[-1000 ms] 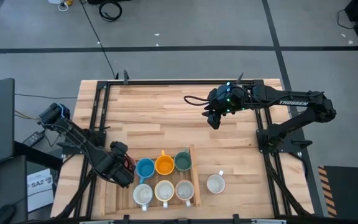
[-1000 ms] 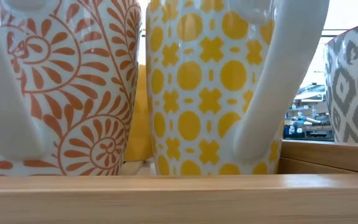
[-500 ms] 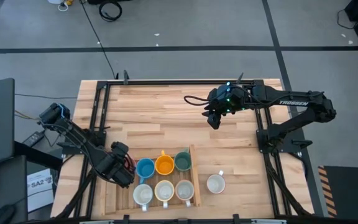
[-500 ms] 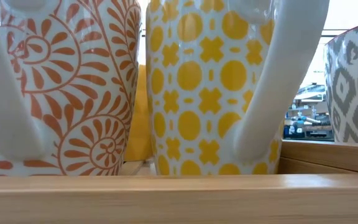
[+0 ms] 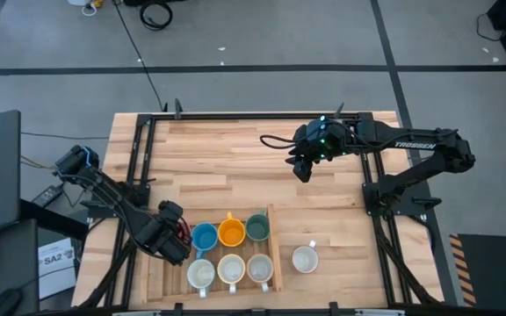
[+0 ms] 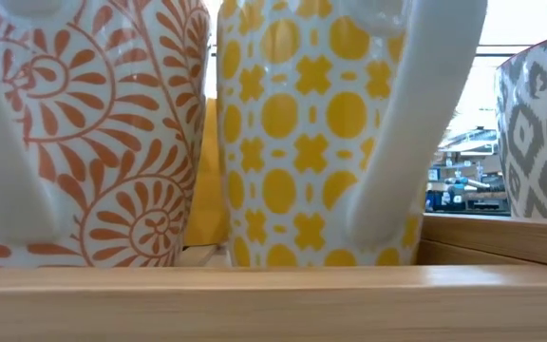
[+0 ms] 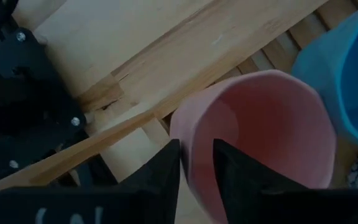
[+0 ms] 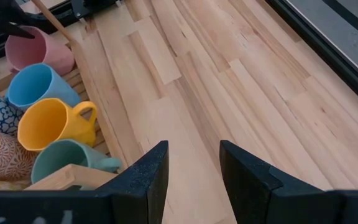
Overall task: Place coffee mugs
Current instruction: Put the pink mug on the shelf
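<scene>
A wooden tray (image 5: pixel 277 254) near the table's near edge holds a blue mug (image 5: pixel 205 236), an orange mug (image 5: pixel 232 233) and a dark green mug (image 5: pixel 258 227). In front of them stand three white patterned mugs (image 6: pixel 292 133). One more white mug (image 5: pixel 305 258) stands on the table right of the tray. The pink mug (image 7: pixel 260 137) is at the tray's left end, beside the blue one, hidden under the arm in the high view. My left gripper (image 5: pixel 172 239) is part open around its rim. My right gripper (image 5: pixel 303 167) hangs open over the table's far right part. My left gripper is around the pink mug's rim (image 7: pixel 188 140) on the side away from the blue mug. The wall sits between the two fingers (image 7: pixel 166 171), one outside the mug and one inside its hollow. The fingers come from above. The mug stands upright; its base is hidden.
Bare wood lies between the tray and the table's far edge (image 8: pixel 229 81) and around the lone white mug. Black frame rails (image 5: pixel 139 167) run along the table's left, right and far sides. The tray's front rail (image 6: pixel 254 304) fills the bottom of the low view.
In the low view the front-row mugs and the tray rail have shifted a little toward the table's left. Both arms stay where they were.
</scene>
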Tool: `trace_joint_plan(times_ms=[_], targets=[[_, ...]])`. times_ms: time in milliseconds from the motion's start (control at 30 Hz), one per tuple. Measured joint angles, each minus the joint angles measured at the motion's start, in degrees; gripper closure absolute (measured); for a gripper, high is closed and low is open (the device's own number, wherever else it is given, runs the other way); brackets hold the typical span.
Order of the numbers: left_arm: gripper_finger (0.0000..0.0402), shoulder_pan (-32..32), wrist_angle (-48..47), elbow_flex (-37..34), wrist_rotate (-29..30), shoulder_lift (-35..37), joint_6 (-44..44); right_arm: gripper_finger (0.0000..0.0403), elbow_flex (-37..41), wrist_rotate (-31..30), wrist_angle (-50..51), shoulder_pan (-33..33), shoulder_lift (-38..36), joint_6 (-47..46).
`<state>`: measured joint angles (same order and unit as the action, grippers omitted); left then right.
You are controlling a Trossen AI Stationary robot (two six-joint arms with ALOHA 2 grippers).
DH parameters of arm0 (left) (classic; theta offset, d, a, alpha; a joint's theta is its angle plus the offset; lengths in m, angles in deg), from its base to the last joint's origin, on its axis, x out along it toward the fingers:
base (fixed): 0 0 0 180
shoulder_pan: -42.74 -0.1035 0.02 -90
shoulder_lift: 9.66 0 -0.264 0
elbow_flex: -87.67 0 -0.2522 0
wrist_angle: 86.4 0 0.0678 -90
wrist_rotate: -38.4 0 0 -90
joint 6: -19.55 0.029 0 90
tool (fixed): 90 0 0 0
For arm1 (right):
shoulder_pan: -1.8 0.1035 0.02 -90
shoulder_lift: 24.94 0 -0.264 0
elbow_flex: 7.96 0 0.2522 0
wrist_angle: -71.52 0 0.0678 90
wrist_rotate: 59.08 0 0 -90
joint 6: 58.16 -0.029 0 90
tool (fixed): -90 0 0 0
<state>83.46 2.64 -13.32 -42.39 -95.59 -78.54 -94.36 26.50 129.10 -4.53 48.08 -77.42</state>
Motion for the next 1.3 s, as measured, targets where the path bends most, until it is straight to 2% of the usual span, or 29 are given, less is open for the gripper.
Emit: trace_joint_plan(times_ms=[433,967,1167,1300], targets=[[0.0296,-4.0,-0.5,-0.1,-0.1,0.0,13.7,0.0254,0.0,0.0,0.0,0.0,0.0,0.0],[0.0296,-10.8,4.5,-0.1,-0.6,0.0,40.1,0.0254,0.0,0.0,0.0,0.0,0.0,0.0],[0.0296,-12.8,4.5,-0.1,-4.6,0.0,43.6,0.0254,0.0,0.0,0.0,0.0,0.0,0.0],[0.0298,-13.0,4.5,-0.1,-5.0,0.0,43.9,0.0254,0.0,0.0,0.0,0.0,0.0,0.0]])
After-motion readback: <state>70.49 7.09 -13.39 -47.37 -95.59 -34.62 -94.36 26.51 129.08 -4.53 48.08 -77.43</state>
